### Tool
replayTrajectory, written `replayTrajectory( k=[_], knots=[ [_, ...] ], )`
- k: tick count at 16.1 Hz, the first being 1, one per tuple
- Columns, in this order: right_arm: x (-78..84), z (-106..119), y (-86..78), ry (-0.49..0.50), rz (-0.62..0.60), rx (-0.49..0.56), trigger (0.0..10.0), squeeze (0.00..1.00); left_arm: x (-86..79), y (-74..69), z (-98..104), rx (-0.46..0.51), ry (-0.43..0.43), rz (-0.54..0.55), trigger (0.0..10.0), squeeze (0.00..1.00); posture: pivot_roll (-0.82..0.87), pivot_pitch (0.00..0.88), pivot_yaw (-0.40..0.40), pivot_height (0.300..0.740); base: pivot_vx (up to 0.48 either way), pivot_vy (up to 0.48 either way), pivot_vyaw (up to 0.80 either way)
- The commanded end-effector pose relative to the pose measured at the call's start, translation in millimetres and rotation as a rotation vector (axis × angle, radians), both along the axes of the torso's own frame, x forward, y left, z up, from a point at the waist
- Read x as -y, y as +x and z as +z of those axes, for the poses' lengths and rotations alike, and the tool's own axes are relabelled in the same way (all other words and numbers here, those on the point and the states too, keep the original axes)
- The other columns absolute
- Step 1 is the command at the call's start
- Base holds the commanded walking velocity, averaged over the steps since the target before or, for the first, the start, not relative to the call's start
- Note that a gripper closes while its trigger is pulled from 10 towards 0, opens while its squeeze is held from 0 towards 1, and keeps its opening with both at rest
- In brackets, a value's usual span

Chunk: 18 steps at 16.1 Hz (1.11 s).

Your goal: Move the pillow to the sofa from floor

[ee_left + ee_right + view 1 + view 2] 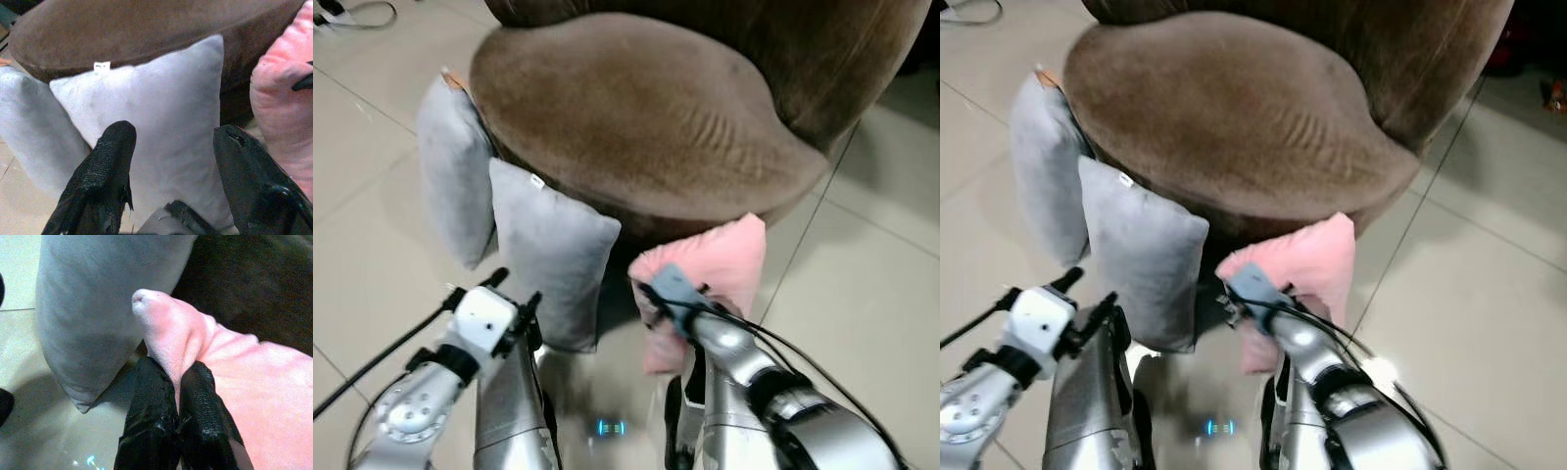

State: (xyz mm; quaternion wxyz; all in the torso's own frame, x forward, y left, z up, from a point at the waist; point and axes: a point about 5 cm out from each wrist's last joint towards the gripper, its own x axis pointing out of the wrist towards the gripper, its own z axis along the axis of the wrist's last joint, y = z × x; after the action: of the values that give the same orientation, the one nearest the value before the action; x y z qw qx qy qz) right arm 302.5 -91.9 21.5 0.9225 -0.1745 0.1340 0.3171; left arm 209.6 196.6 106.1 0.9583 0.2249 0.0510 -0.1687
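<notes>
A pink pillow leans against the front of the round brown sofa. My right gripper is shut on the pink pillow's near corner, the fabric pinched between its black fingers. A grey pillow stands upright on the floor against the sofa, left of the pink one. My left gripper is open just in front of this grey pillow, fingers spread and apart from it. Further left a second grey pillow also leans on the sofa.
Pale tiled floor surrounds the sofa, with free room to the right and left. A cable lies on the floor at the far left. The sofa's tall backrest rises behind the seat.
</notes>
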Motion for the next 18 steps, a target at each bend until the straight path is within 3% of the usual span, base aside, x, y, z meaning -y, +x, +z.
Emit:
replayTrajectory(
  k=[1, 2, 3, 6, 7, 8, 9, 11, 13, 16, 18],
  knots=[
    [4.7, 2, -3.1, 0.058, 0.014, 0.013, 0.0, 0.0, 1.0, -1.2, -7, -0.015, 0.002, 0.0, 10.0, 0.0, 0.05, 0.073, -0.025, 0.462, 0.0, 0.0, 0.0],
    [21.1, 17, -5.2, 0.199, -0.019, 0.088, 0.0, 0.0, 4.8, 5.0, -11, -0.005, -0.007, 0.001, 10.0, 0.0, 0.02, 0.045, -0.014, 0.462, 0.0, 0.0, 0.0],
    [28.4, 25, -7.8, 0.268, -0.035, 0.127, 0.0, 0.0, 6.4, 8.8, -13, 0.002, -0.015, 0.007, 10.0, 0.0, 0.01, 0.026, -0.006, 0.462, 0.0, 0.0, 0.0],
    [29.8, 24, -12.0, 0.293, -0.092, 0.14, 0.0, 0.0, 13.5, 17.5, -17, 0.017, -0.026, 0.013, 10.0, 0.0, 0.0, 0.018, -0.003, 0.462, 0.0, 0.0, 0.0],
    [27.9, 22, -12.3, 0.304, -0.109, 0.133, 0.8, 0.0, 15.0, 18.1, -17, 0.019, -0.027, 0.01, 10.0, 0.0, 0.0, 0.021, -0.004, 0.462, 0.0, 0.0, 0.0],
    [27.2, 20, -14.0, 0.28, -0.179, 0.108, 10.0, 0.0, 16.6, 18.7, -19, 0.026, -0.028, 0.006, 10.0, 0.0, 0.0, 0.025, -0.002, 0.462, 0.0, 0.0, 0.0],
    [28.4, 17, -13.9, 0.276, -0.21, 0.087, 10.0, 0.0, 16.5, 18.5, -19, 0.027, -0.028, 0.006, 10.0, 0.0, 0.0, 0.025, -0.002, 0.462, 0.0, 0.0, 0.0],
    [38.1, 26, -18.1, 0.395, -0.339, 0.109, 10.0, 0.0, 13.4, 14.1, -20, 0.027, -0.041, 0.033, 10.0, 0.0, 0.0, 0.024, -0.007, 0.477, 0.0, 0.0, 0.0],
    [41.2, 31, -23.9, 0.42, -0.362, 0.122, 10.0, 0.0, 11.1, 12.5, -20, 0.03, -0.054, 0.058, 10.0, 0.0, -0.01, 0.031, -0.005, 0.492, 0.0, 0.0, 0.0],
    [50.3, 3, -33.9, 0.247, -0.46, -0.019, 10.0, 0.0, 19.3, 14.2, -24, 0.015, -0.061, 0.042, 10.0, 0.0, -0.04, 0.059, 0.021, 0.522, 0.0, 0.0, 0.0],
    [57.8, -4, -33.2, 0.205, -0.539, -0.065, 10.0, 0.0, 22.8, 13.0, -25, 0.005, -0.063, 0.025, 10.0, 0.0, -0.05, 0.074, 0.03, 0.542, 0.0, 0.0, 0.0]
  ],
)
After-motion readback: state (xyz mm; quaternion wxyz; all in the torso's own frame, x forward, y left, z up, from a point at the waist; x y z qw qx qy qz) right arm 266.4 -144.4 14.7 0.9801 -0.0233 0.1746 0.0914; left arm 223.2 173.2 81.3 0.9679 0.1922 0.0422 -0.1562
